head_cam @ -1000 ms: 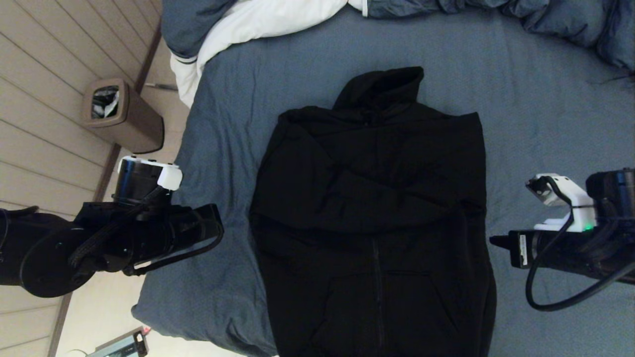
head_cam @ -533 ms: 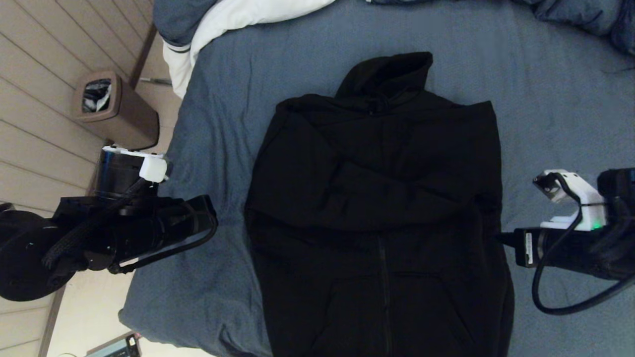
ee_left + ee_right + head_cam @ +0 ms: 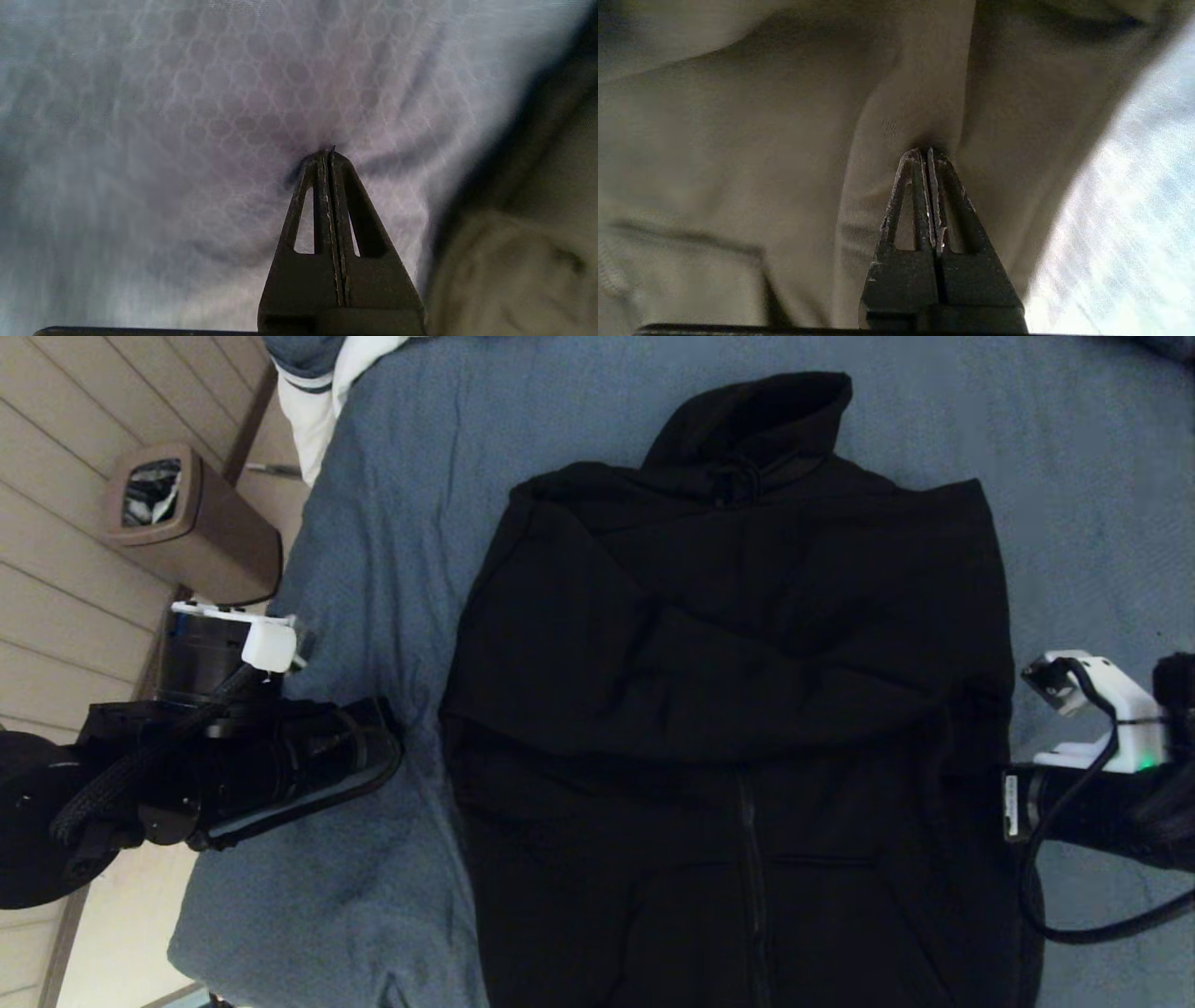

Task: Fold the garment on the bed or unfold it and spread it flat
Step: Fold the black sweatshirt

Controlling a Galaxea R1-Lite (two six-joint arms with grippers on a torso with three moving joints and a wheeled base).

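The garment (image 3: 728, 691), a black zip hoodie, lies face up on the blue-grey bed (image 3: 373, 569), hood toward the far side and sleeves folded across the chest. My left arm (image 3: 233, 775) reaches over the bed beside the hoodie's left edge. The left gripper (image 3: 327, 151) is shut, its tip pressed into the sheet (image 3: 163, 140), with the garment (image 3: 537, 210) off to one side. My right arm (image 3: 1083, 803) comes in at the hoodie's right edge. The right gripper (image 3: 926, 151) is shut, its tip pushed against the garment (image 3: 738, 140), near the bare sheet (image 3: 1134, 210).
A brown waste bin (image 3: 187, 527) stands on the floor (image 3: 56, 569) left of the bed. A navy and white duvet (image 3: 313, 373) is bunched at the far left corner. The bed's near left corner (image 3: 215, 933) lies just under my left arm.
The whole head view has shifted: the camera has come lower and closer, so the hoodie looks larger and the duvet has mostly slid up out of the picture. Both grippers stay shut.
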